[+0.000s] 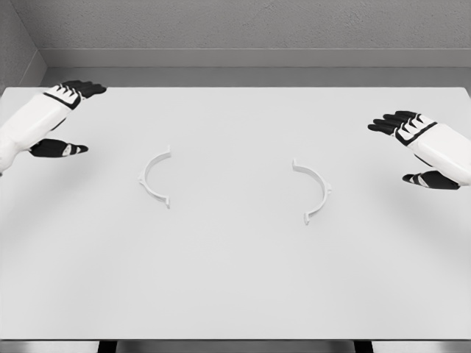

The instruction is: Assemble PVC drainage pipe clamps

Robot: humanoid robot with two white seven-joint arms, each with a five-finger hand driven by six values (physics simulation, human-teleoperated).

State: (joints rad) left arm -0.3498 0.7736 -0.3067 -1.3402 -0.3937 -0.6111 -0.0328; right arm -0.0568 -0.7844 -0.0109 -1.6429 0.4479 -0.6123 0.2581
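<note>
White table (235, 294) under grey walls, with two clamp halves, left half (155, 177) and right half (313, 191), well apart and open sides facing, likely laid for joining, each nearest its own empty, spread hand: left hand (62, 118), right hand (416, 147).

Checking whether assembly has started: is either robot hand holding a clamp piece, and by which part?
Nothing is held. The left robot hand and right robot hand are open, apart from the left clamp half and right clamp half lying on the table.
</note>
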